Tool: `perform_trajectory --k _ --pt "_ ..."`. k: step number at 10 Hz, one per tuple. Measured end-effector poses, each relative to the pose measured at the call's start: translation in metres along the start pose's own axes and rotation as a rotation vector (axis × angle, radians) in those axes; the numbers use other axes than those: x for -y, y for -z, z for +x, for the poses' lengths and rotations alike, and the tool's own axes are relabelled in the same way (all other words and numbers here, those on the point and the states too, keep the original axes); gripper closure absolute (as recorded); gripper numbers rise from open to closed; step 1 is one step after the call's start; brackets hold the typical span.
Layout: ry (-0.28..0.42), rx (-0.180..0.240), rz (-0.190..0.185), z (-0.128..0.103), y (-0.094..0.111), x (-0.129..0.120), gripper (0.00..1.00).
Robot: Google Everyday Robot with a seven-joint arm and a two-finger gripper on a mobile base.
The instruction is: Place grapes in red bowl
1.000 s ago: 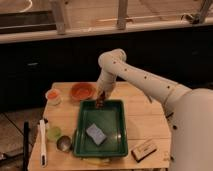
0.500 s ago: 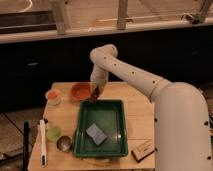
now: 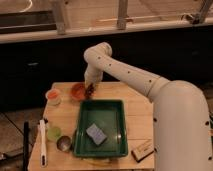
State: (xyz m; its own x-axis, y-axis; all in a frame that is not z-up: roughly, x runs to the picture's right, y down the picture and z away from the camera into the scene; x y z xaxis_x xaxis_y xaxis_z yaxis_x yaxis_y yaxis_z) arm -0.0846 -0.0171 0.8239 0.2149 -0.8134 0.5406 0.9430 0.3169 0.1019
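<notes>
The red bowl point(image 3: 77, 92) stands at the table's back left, just beyond the green tray point(image 3: 118, 112). My gripper point(image 3: 90, 92) hangs down from the white arm at the bowl's right rim. A small dark reddish-purple cluster, the grapes point(image 3: 90, 93), shows at the gripper's tip, held well above the table beside the bowl's right edge. The gripper partly hides the grapes.
A blue-grey sponge point(image 3: 96, 134) lies in the green tray. A pale-rimmed orange cup point(image 3: 52, 96) stands left of the bowl. A small metal cup point(image 3: 63, 143), a green item point(image 3: 53, 132) and a white brush point(image 3: 42, 143) sit front left. A wooden block point(image 3: 143, 150) lies front right.
My gripper has moved left with the grapes, from above the tray's far edge to the red bowl's right rim. The arm has swung left with it.
</notes>
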Motion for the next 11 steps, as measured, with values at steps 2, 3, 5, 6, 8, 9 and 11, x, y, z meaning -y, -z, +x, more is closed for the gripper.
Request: perform_trajectory --k 2,3,5,6,8,9,11 --pt "-0.011 -0.025 0.025 0.005 -0.002 0.008 1.00" --pt "-0.015 -0.031 0.041 0.007 -0.004 0.012 1.00" --pt "-0.023 -0.029 0.067 0.009 -0.008 0.017 1.00" --pt "-0.028 -0.023 0.089 0.009 -0.012 0.021 1.00" --pt "-0.030 -0.019 0.105 0.009 -0.015 0.024 1.00" --pt "-0.032 -0.015 0.114 0.009 -0.016 0.025 1.00" --pt "-0.036 -0.010 0.127 0.010 -0.019 0.027 1.00"
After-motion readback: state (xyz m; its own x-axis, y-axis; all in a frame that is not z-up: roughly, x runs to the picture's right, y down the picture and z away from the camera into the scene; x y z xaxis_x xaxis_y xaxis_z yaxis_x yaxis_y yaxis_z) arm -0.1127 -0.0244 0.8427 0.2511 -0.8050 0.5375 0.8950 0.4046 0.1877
